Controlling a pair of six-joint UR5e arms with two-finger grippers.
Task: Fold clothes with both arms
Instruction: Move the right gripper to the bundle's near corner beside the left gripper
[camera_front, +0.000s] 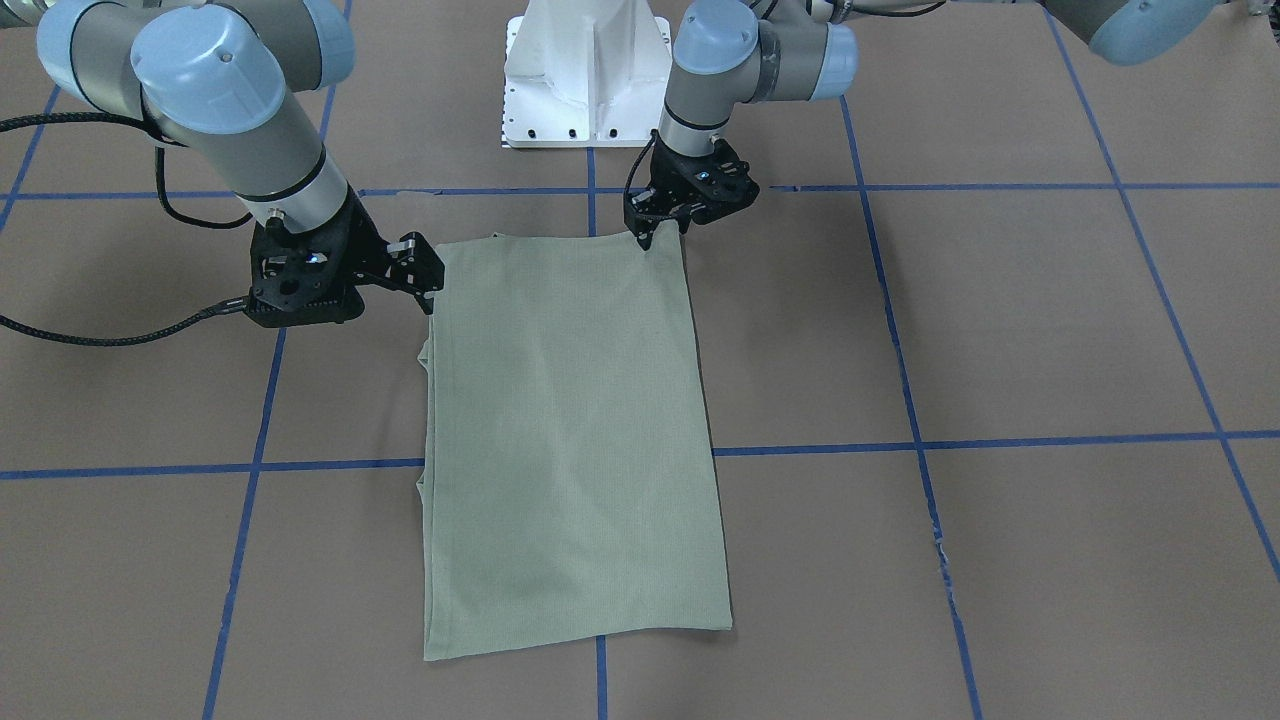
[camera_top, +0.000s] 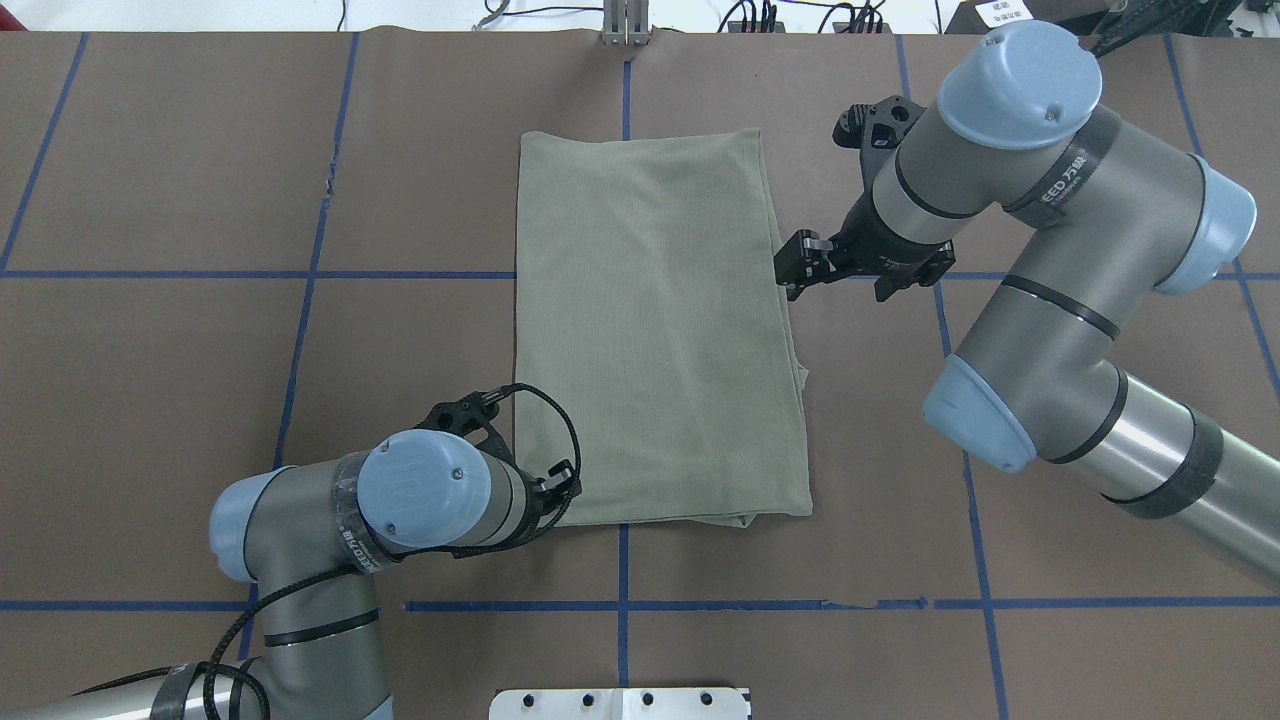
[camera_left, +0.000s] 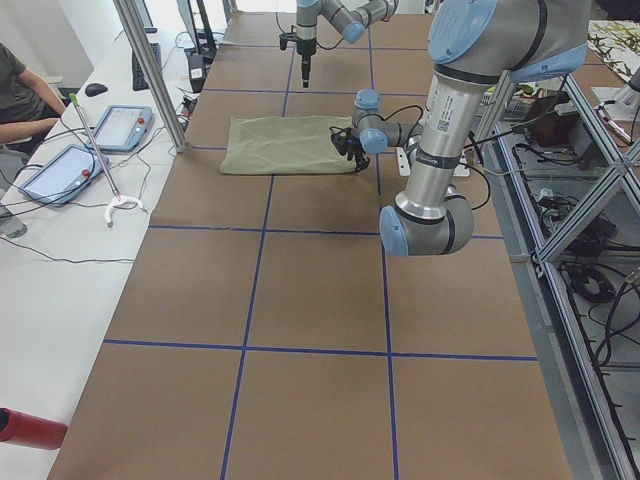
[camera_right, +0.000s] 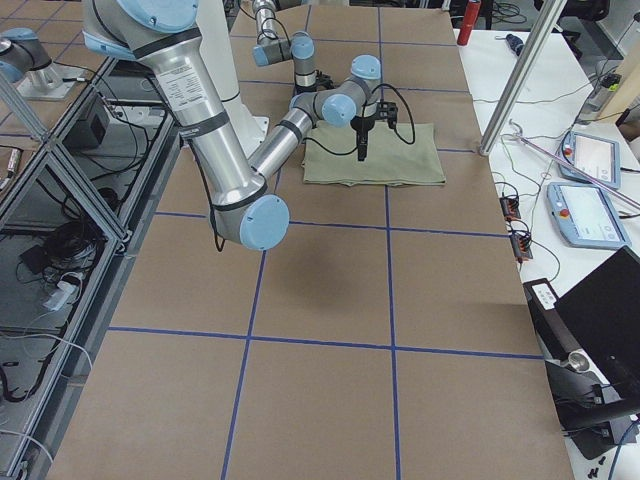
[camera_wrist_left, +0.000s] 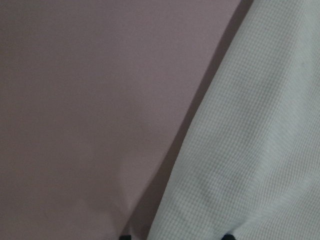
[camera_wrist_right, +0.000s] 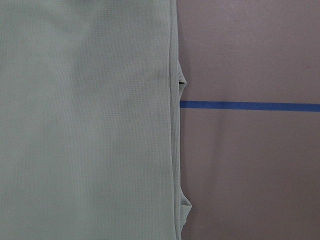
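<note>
Brown paper on the bench (camera_front: 1000, 330) is crossed by blue tape lines. The left tool (camera_front: 655, 232) is set at the upper right corner of the folded shirt (camera_front: 570, 430), tips spread astride its edge. The right tool (camera_front: 425, 272) is held spread just beside the upper left corner. The left arm (camera_front: 720, 70) and right arm (camera_front: 230, 110) are angled steeply down.

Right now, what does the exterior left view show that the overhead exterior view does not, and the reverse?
Only exterior left: a white side table holding two grey touchscreen control tablets and a red cylinder, plus a seated person's forearm.
Only overhead: the full rectangular outline of the folded pale sage-green knit shirt, with under-layers peeking out along its right edge.
Both: the shirt, the grey-and-silver left arm and right arm with light-blue caps, and the brown table with its blue tape grid.
</note>
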